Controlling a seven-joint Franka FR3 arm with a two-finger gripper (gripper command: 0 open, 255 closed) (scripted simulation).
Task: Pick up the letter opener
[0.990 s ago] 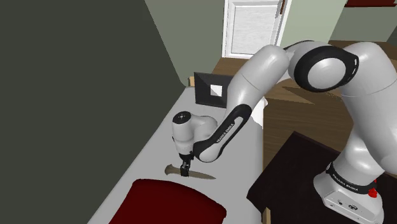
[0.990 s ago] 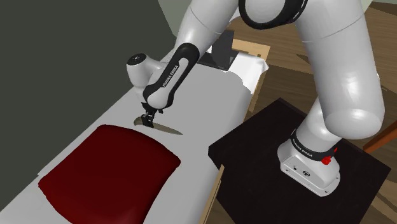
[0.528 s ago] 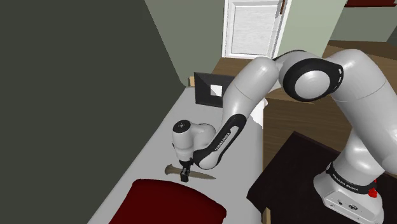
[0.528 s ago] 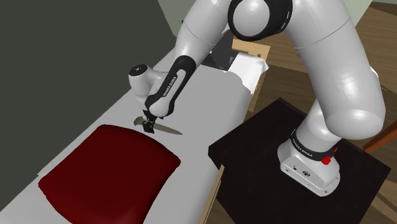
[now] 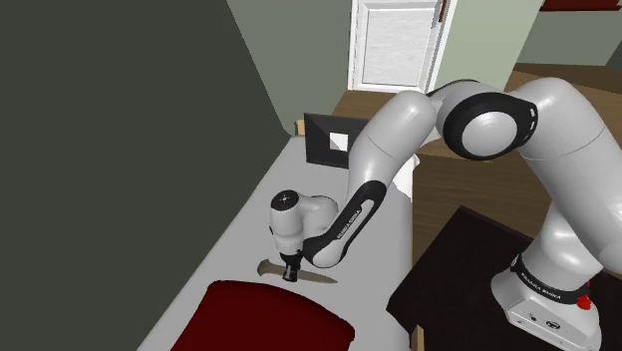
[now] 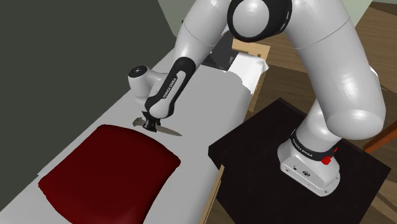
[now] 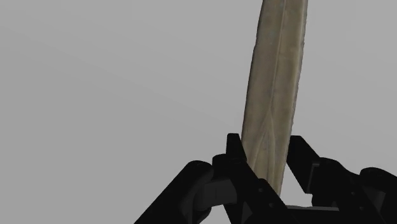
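Observation:
The letter opener [image 5: 319,277] lies flat on the pale grey surface [image 5: 249,214], its brown handle toward the dark wall and its tan blade pointing toward the stand. My gripper [image 5: 291,275] points straight down onto its middle. Seen from the second exterior view, the gripper [image 6: 151,126] sits on the opener [image 6: 170,132] just beside the red cushion. In the wrist view the black fingers [image 7: 233,147] press against both edges of the tan blade [image 7: 277,89], so the gripper [image 7: 266,151] is shut on it. The opener still rests on the surface.
A dark red cushion [image 5: 264,319] lies close by the opener, toward the shoulder view's bottom. A black frame [image 5: 327,140] stands at the surface's far end. A dark green wall [image 5: 120,150] runs along one side, and the black stand [image 6: 305,172] sits on the wooden floor.
The gripper has dropped the last bit onto the opener and its fingers have closed on the blade. The opener has not moved.

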